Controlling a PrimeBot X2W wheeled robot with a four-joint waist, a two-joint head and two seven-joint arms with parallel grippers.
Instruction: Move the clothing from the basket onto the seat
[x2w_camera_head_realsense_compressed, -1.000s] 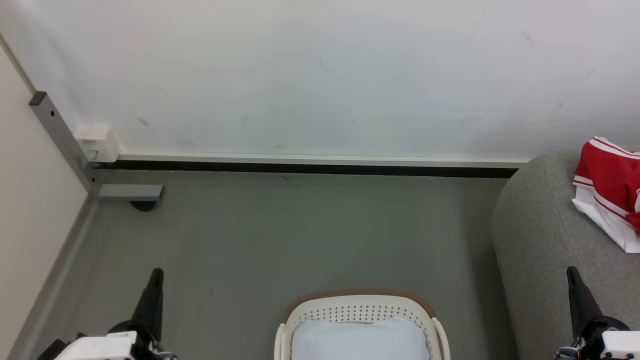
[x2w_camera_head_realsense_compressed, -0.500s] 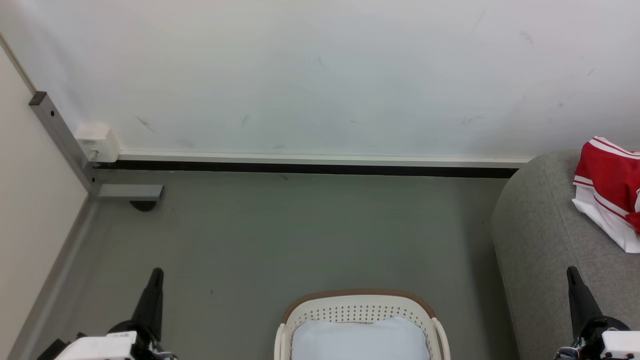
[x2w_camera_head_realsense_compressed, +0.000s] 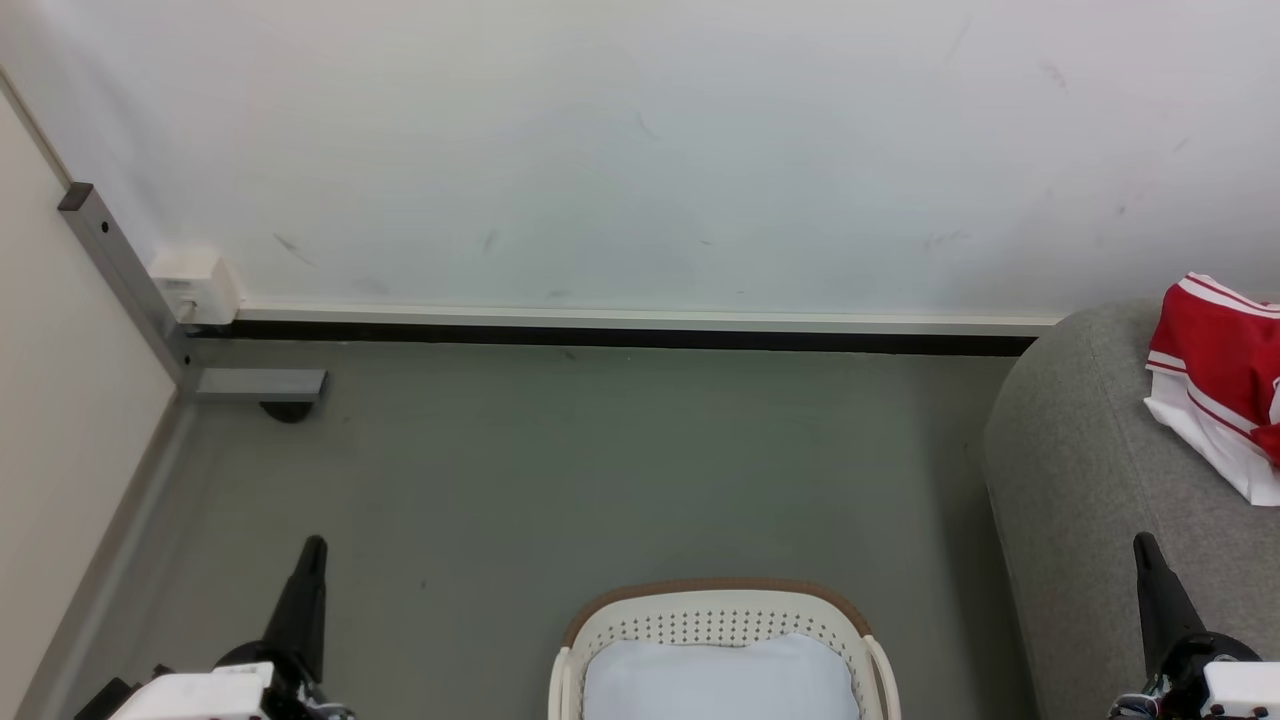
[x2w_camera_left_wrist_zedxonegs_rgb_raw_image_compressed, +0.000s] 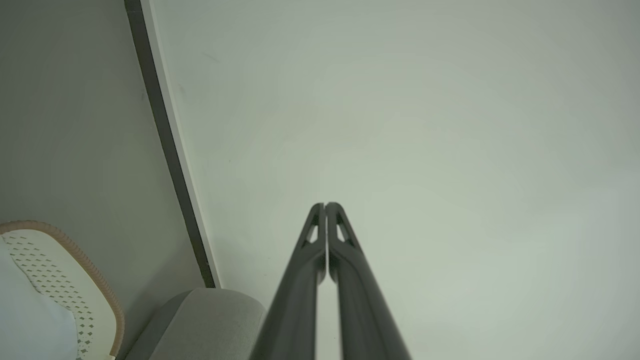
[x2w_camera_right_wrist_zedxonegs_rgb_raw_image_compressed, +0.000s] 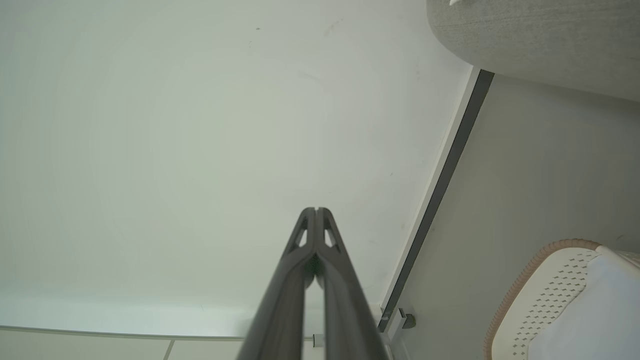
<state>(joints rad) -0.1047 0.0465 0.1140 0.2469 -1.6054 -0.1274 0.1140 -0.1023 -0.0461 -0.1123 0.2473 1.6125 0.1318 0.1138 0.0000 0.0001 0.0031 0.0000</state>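
Red clothing (x2w_camera_head_realsense_compressed: 1222, 380) with white trim lies on the grey seat (x2w_camera_head_realsense_compressed: 1090, 480) at the right edge of the head view. The cream basket (x2w_camera_head_realsense_compressed: 715, 612) with a brown rim stands on the floor at bottom centre, with a plain white pad (x2w_camera_head_realsense_compressed: 720, 682) inside it. My left gripper (x2w_camera_head_realsense_compressed: 314, 545) points up at the lower left, shut and holding nothing. At the lower right my right gripper (x2w_camera_head_realsense_compressed: 1142, 541) rises in front of the seat, shut and empty too. The wrist views show the left gripper (x2w_camera_left_wrist_zedxonegs_rgb_raw_image_compressed: 325, 205) and the right gripper (x2w_camera_right_wrist_zedxonegs_rgb_raw_image_compressed: 316, 210) with their fingers pressed together, the basket (x2w_camera_left_wrist_zedxonegs_rgb_raw_image_compressed: 75, 270) (x2w_camera_right_wrist_zedxonegs_rgb_raw_image_compressed: 540, 280) off to one side.
A white wall (x2w_camera_head_realsense_compressed: 640, 150) with a dark baseboard (x2w_camera_head_realsense_compressed: 620, 337) runs across the back. A grey metal bracket (x2w_camera_head_realsense_compressed: 150, 310) and a white socket box (x2w_camera_head_realsense_compressed: 193, 282) sit in the left corner. Grey floor (x2w_camera_head_realsense_compressed: 600, 460) lies between the wall and the basket.
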